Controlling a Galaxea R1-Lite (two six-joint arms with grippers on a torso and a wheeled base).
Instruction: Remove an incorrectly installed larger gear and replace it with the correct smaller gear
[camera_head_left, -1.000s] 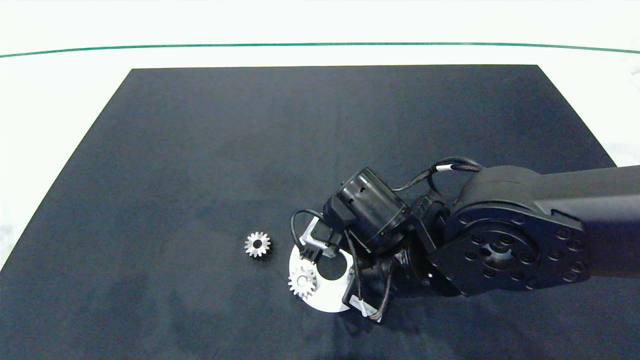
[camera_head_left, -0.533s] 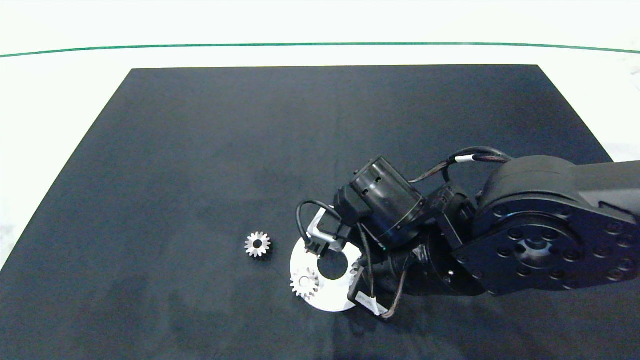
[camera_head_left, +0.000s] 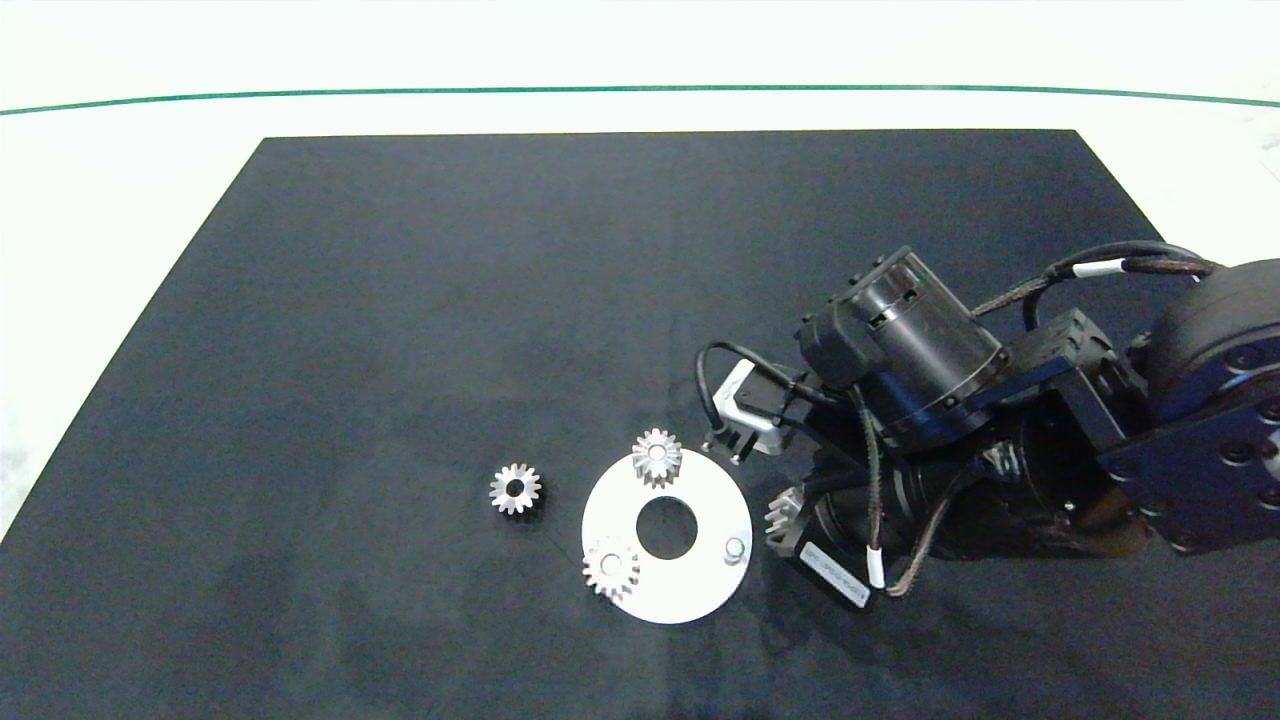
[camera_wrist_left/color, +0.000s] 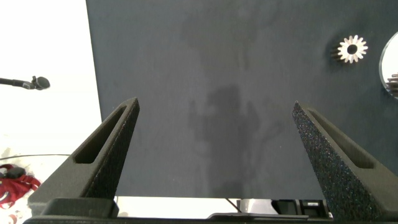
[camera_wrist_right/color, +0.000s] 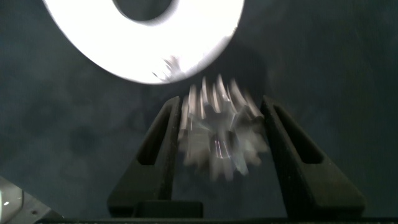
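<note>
The larger gear (camera_wrist_right/color: 219, 142), silver with long flared teeth, sits between the fingers of my right gripper (camera_wrist_right/color: 221, 124), which is shut on it. In the head view this gear (camera_head_left: 781, 512) hangs just right of the white round plate (camera_head_left: 690, 590). Two smaller gears stand on the plate, one at its far edge (camera_head_left: 657, 457) and one at its near left (camera_head_left: 611, 568). A bare peg (camera_head_left: 734, 547) shows on the plate's right side. Another smaller gear (camera_head_left: 515, 488) lies loose on the mat left of the plate. My left gripper (camera_wrist_left/color: 214, 106) is open over bare mat.
A black mat (camera_head_left: 400, 300) covers the white table (camera_head_left: 120, 180), with a green line (camera_head_left: 300, 96) at the far side. The left wrist view shows the loose gear (camera_wrist_left/color: 352, 49) and the plate's rim (camera_wrist_left/color: 390, 62).
My right arm has pulled back to the right and away from the plate with the larger gear in its fingers, uncovering the far small gear and the bare peg.
</note>
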